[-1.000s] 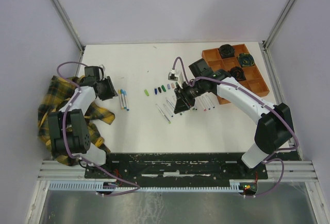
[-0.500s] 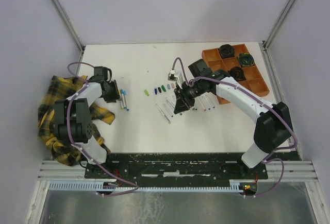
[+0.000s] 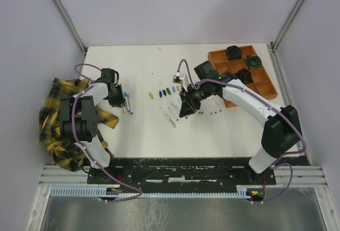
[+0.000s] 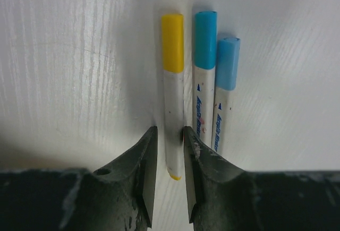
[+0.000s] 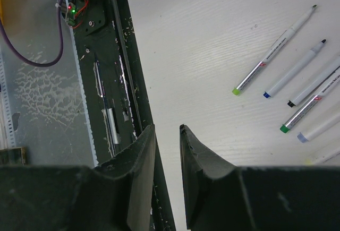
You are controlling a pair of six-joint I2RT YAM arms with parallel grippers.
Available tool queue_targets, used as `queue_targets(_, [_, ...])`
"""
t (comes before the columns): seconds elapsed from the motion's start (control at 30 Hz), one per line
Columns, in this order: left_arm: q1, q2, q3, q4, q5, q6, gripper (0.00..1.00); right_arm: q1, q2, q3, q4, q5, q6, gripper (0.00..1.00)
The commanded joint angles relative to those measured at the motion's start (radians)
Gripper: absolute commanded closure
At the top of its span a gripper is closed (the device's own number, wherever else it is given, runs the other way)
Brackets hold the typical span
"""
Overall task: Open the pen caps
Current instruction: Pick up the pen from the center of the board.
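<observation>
Left wrist view, nearest first: the left gripper (image 4: pixel 170 135) is placed far left of the orange tray (image 3: pixel 264 88). Its fingers are narrowly parted with the tail of the yellow-capped pen (image 4: pixel 173 119) between them; whether the barrel is actually pinched cannot be told. The tail is presumably straddled so that the cap end is left free for pulling. Beyond it, three caps are counted on their pens: one yellow cap (image 4: pixel 172 42) and two blue caps (image 4: pixel 205 40), laid side by side.

Right wrist view: the right gripper (image 5: pixel 166 130) is held just left of the tray. Its fingers are a slit apart with nothing between them, so it is judged free to take a cap. Six uncapped barrels (image 5: pixel 276 56) are counted beside it, the last cut off by the frame edge.

Top external view, farther back: a row of loose caps (image 3: pixel 164 91), about seven, is laid well left of the tray, probably as finished work. Each is too small for a firm count.
</observation>
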Motion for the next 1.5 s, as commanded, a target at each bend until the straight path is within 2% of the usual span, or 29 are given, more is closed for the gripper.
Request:
queue_targets(0.0, [-0.014, 0.019, 0.039, -0.024, -0.064, -0.027, 0.68, -0.003, -0.007, 0.042, 0.011, -0.037, -0.021, 0.68])
queue_targets(0.43, [-0.041, 0.079, 0.063, -0.077, -0.157, 0.006, 0.70, -0.002, -0.020, 0.046, 0.007, -0.043, -0.021, 0.68])
queue_targets(0.53, [-0.053, 0.081, 0.067, -0.084, -0.168, 0.011, 0.78, -0.003, -0.028, 0.044, 0.009, -0.049, -0.021, 0.68])
queue_targets(0.63, [-0.058, 0.055, 0.071, -0.082, -0.180, 0.009, 0.92, -0.003, -0.044, 0.041, 0.013, -0.052, -0.019, 0.68])
queue_targets(0.7, [-0.059, 0.016, 0.072, -0.077, -0.205, 0.008, 0.97, -0.003, -0.058, 0.036, 0.019, -0.059, -0.018, 0.68])
queue_targets(0.87, [-0.058, -0.192, 0.058, -0.015, -0.251, 0.000, 0.97, -0.003, -0.104, 0.023, 0.034, -0.096, -0.018, 0.68])
queue_targets(0.93, [-0.058, -0.294, 0.044, 0.023, -0.217, -0.012, 0.97, -0.002, -0.136, 0.011, 0.052, -0.108, -0.017, 0.68])
queue_targets(1.03, [-0.057, -0.445, 0.017, 0.077, -0.091, -0.050, 0.97, -0.005, -0.210, -0.023, 0.116, -0.112, -0.003, 0.67])
queue_targets(1.17, [-0.070, -0.713, -0.126, 0.270, 0.141, -0.168, 0.97, -0.015, -0.349, -0.095, 0.242, -0.086, 0.032, 0.60])
queue_targets(1.3, [-0.120, -0.978, -0.361, 0.632, 0.267, -0.352, 0.97, -0.053, -0.464, -0.225, 0.464, -0.134, 0.138, 0.27])
queue_targets(1.4, [-0.172, -1.130, -0.560, 0.913, 0.281, -0.502, 0.97, -0.075, -0.469, -0.309, 0.704, -0.298, 0.361, 0.22])
queue_targets(1.47, [-0.208, -1.193, -0.654, 1.069, 0.266, -0.588, 0.97, -0.075, -0.475, -0.361, 0.901, -0.312, 0.526, 0.22])
